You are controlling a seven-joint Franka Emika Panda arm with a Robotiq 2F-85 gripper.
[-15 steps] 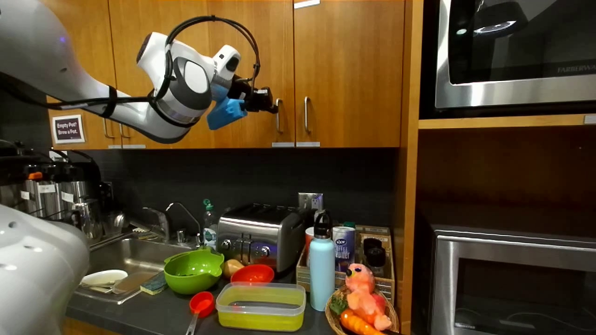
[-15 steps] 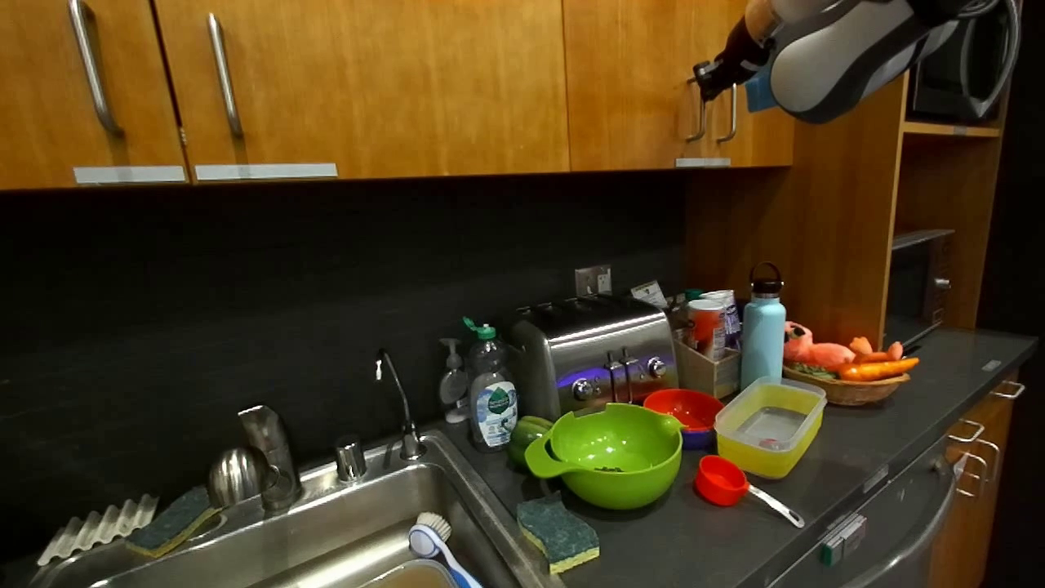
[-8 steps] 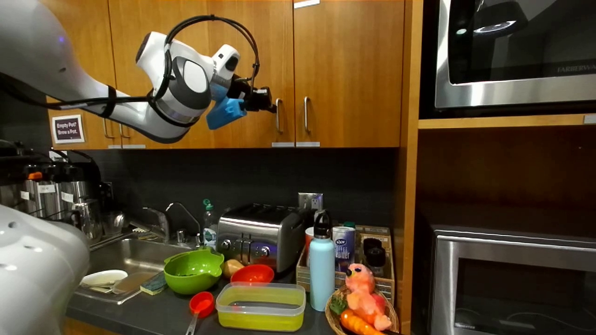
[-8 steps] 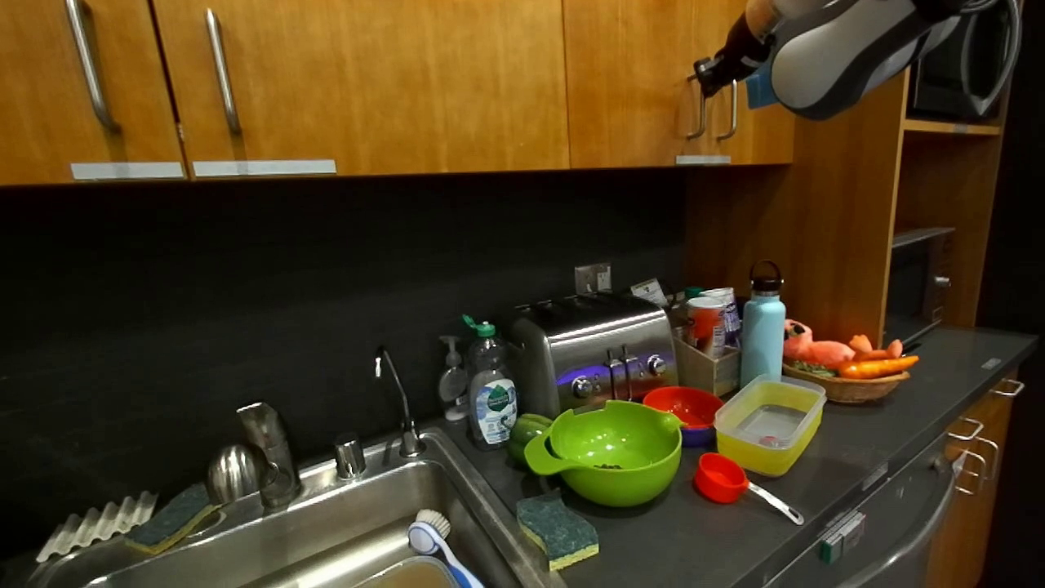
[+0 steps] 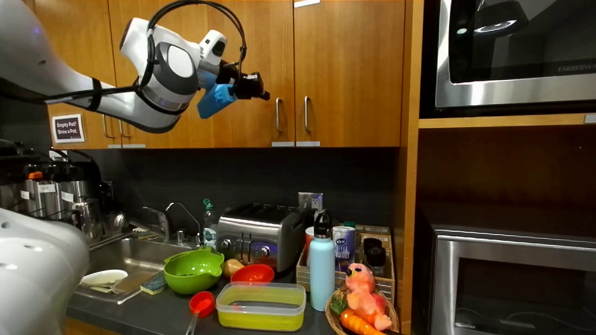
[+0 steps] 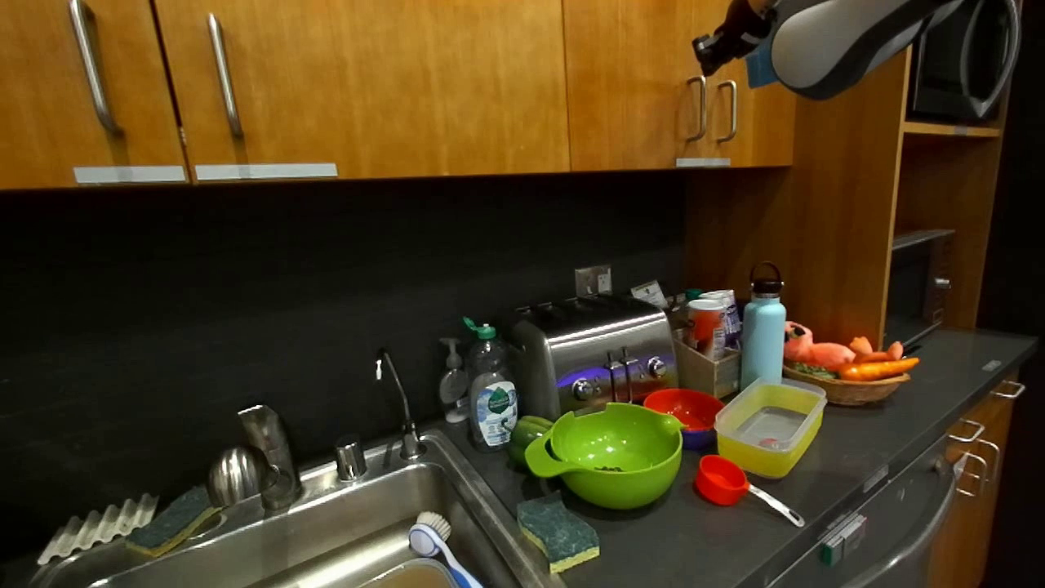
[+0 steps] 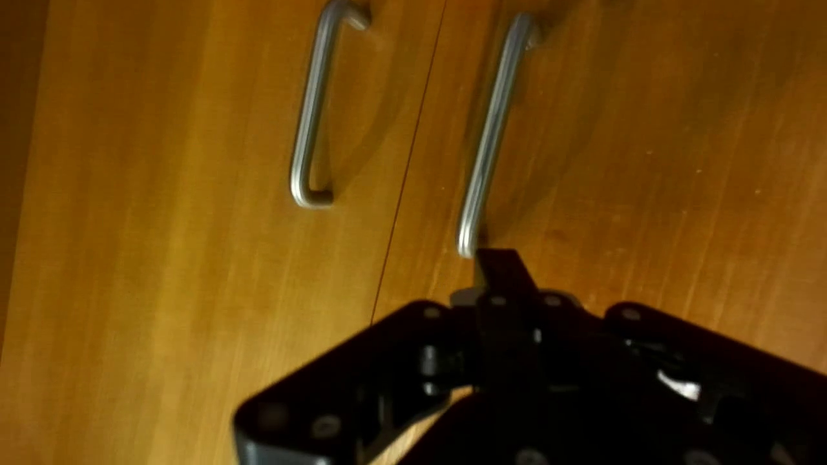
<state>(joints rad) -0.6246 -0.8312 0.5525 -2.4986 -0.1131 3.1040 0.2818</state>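
Note:
My black gripper is shut, its fingertips pressed together with nothing seen between them. It is raised in front of the wooden upper cabinet doors. Nearest to it is a metal bar handle, whose end lies just beside the fingertips in the wrist view. An exterior view shows a gap between the fingertips and that handle. A second bar handle is on the neighbouring door. Both doors look closed. A blue piece sits on the wrist behind the gripper.
Below on the counter are a toaster, light blue bottle, green bowl, yellow container, red cup and a basket with a pink toy. A sink is beside them. Microwaves fill the side shelves.
In the last half second my gripper has risen and drawn back from the nearer handle, which it overlapped before in both exterior views. Doors and counter things look the same.

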